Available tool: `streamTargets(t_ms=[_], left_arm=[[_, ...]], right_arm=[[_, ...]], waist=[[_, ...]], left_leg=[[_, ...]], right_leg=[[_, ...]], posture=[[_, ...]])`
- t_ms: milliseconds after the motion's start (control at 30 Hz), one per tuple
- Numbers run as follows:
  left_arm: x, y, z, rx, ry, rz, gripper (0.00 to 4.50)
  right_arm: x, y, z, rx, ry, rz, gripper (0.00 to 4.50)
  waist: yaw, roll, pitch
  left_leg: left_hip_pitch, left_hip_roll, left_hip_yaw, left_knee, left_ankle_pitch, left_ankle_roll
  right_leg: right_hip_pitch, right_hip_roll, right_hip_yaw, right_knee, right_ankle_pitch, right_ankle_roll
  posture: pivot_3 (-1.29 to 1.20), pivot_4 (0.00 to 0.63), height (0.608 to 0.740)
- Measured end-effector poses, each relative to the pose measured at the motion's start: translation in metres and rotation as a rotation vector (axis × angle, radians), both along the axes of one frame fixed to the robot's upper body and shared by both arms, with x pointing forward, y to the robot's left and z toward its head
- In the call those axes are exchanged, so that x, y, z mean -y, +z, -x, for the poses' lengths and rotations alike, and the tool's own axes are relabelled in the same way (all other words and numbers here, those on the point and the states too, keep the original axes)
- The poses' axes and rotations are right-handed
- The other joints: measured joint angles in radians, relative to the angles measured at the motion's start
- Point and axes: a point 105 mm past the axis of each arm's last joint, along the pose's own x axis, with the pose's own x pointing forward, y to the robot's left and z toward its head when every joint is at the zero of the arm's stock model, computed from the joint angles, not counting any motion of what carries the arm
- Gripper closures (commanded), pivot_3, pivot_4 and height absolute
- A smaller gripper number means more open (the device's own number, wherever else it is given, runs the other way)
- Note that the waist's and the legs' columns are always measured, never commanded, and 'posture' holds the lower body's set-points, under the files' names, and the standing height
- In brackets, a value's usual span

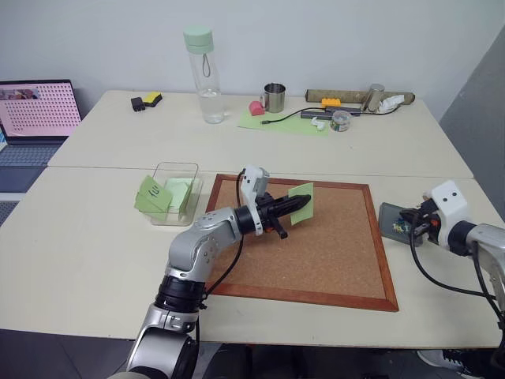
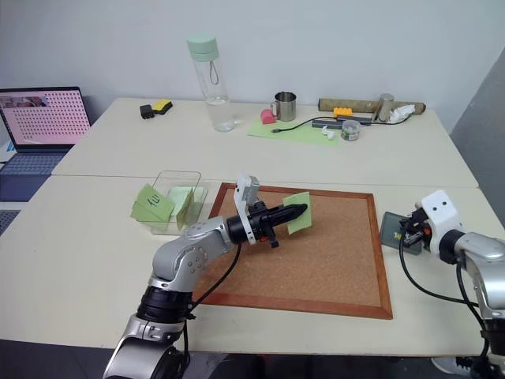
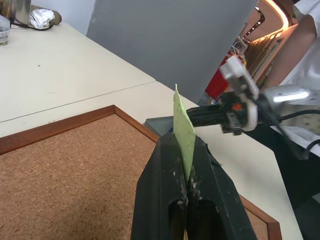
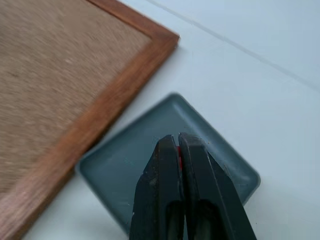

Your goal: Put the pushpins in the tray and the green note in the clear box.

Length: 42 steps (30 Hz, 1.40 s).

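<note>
The green note (image 1: 302, 199) hangs upright over the corkboard (image 1: 316, 260), pinched across its middle in my shut left gripper (image 1: 298, 204), which points level toward the right; the left wrist view shows the note (image 3: 183, 131) rising between the fingers. The clear box (image 1: 177, 166) stands left of the corkboard with other green notes (image 1: 154, 195) in it. The dark grey tray (image 4: 125, 165) lies just past the corkboard's right edge, with a few small coloured pushpins (image 1: 401, 227) in it. My right gripper (image 4: 178, 140) hovers over the tray, its fingers nearly together on a red pushpin (image 4: 178, 152).
A water bottle (image 1: 203, 75), metal cup (image 1: 274, 98), pale-green mat (image 1: 284, 121) and small clutter sit at the table's back. A laptop (image 1: 35, 118) stands far left. A person's sleeve (image 3: 305, 60) shows beyond the table's right side.
</note>
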Motion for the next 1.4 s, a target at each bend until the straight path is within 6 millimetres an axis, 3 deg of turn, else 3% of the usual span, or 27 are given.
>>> streamTargets(t_ms=[400,567,767,867,1033,1167,1367,1400], left_arm=[[-0.001,0.008,0.001,0.041,0.016,-0.009,4.5],[-0.021,0.026,0.001,0.126,0.098,-0.03,4.5],[-0.07,0.048,-0.005,0.218,0.375,-0.109,4.5],[-0.102,0.054,-0.01,0.27,0.578,-0.183,4.5],[-0.162,0.055,-0.021,0.289,0.909,-0.301,4.5],[-0.198,0.051,-0.029,0.271,1.091,-0.37,4.5],[-0.216,0.035,-0.043,0.191,1.152,-0.395,4.5],[-0.218,0.031,-0.045,0.165,1.154,-0.383,4.18]], right_arm=[[-0.005,0.009,-0.005,0.024,0.022,0.008,1.34],[-0.029,0.05,0.0,0.138,0.231,0.087,1.34],[-0.115,0.129,0.029,0.343,0.699,0.008,1.34],[-0.141,0.156,0.042,0.394,0.828,-0.045,1.34],[-0.158,0.156,0.047,0.347,0.904,-0.118,1.34],[-0.166,0.153,0.047,0.323,0.937,-0.134,1.34],[-0.172,0.149,0.047,0.306,0.955,-0.144,1.34],[-0.172,0.149,0.047,0.305,0.958,-0.145,1.33]], waist=[[0.0,0.0,0.0],[-0.007,0.001,0.001],[-0.021,0.001,0.001],[-0.018,-0.001,0.001],[-0.002,-0.001,0.002],[0.004,-0.001,0.002],[0.005,-0.001,0.002],[0.004,-0.001,0.002]], left_leg=[[0.0,0.0,0.0,0.0,0.0,0.0],[0.0,0.0,0.0,0.0,0.0,0.0],[0.001,0.001,-0.001,-0.001,-0.001,0.002],[0.0,0.001,-0.002,0.0,-0.001,0.002],[0.0,0.0,-0.002,0.0,-0.002,0.003],[-0.001,0.0,-0.002,0.0,-0.002,0.003],[-0.001,0.0,-0.002,0.0,-0.002,0.003],[-0.001,0.0,-0.002,0.0,-0.002,0.003]], right_leg=[[0.0,0.0,0.0,0.0,0.0,0.0],[0.0,0.001,0.0,0.0,0.0,0.0],[0.0,0.001,-0.001,0.0,0.0,0.0],[0.001,0.001,-0.001,-0.001,0.0,0.0],[0.0,0.0,-0.001,-0.002,0.0,0.0],[0.0,0.0,-0.002,-0.002,0.0,0.0],[-0.001,-0.001,-0.002,-0.002,0.0,0.0],[-0.001,-0.001,-0.002,-0.002,0.0,0.0]], posture=[[0.0,0.15,0.74],[0.0,0.15,0.74],[0.0,0.15,0.74],[0.0,0.15,0.74],[0.0,0.15,0.74],[0.0,0.15,0.74],[0.0,0.15,0.74],[0.0,0.15,0.74]])
